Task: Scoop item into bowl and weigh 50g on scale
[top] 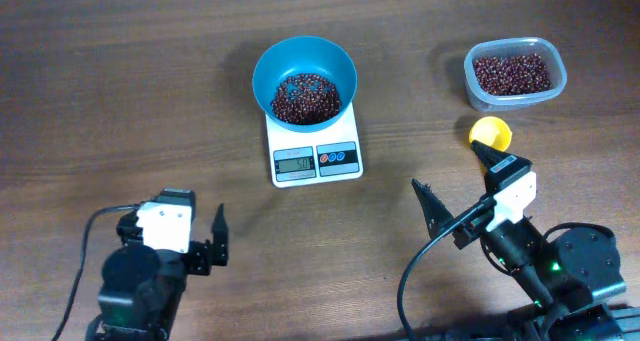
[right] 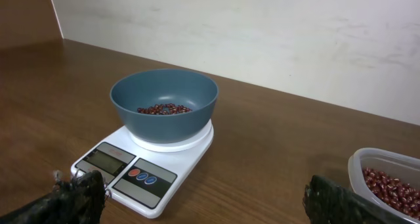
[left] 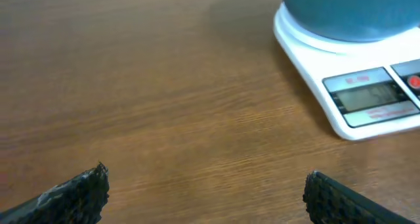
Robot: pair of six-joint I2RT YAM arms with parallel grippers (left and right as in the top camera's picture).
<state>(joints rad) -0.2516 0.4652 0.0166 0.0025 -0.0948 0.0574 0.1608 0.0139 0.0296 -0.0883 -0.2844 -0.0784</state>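
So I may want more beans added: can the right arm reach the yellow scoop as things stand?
Probably yes. The right arm's fingers stand open and empty, and the yellow scoop lies on bare table just beyond one of them, with nothing between.

Readout unreadable, several things cropped or covered.

The digits on the grey display (top: 296,163) of the small white square digital scale (top: 285,139) are too small to be read from overhead and are blurred in the left wrist view. There the scale is cut by the right edge and the round teal-blue plastic bowl (left: 348,14) by the top edge, its contents unseen. In the right wrist view the clear rounded-rectangular plastic tub (right: 374,153) of dark red-brown beans (right: 388,182) is cropped at the right and bottom edges. Overhead, the small yellow round scoop (top: 489,131) is partly covered by the right jaws. The left jaws and right jaws are cut off at the bottom of their wrist views.
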